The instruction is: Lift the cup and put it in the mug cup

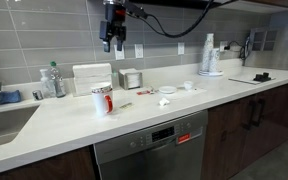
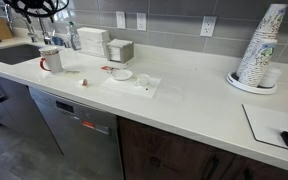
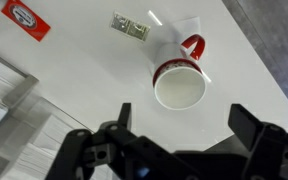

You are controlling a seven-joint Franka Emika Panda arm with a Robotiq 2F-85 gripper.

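Seemingly nested in the glossy white mug [image 3: 179,68] with white inside and a side handle, the small pale whitish cup [image 3: 180,92]: one white mouth, upright, just ahead of the hand [image 3: 182,112] and well below it. Underneath, a long pale bench [image 1: 184,110] in a kitchen with grey wall tiles, a steel dishwasher [image 1: 149,150] and a tall stack of white cups [image 2: 259,48] far along. Held high above the bench, fingers spread wide, gripping and touching nothing.
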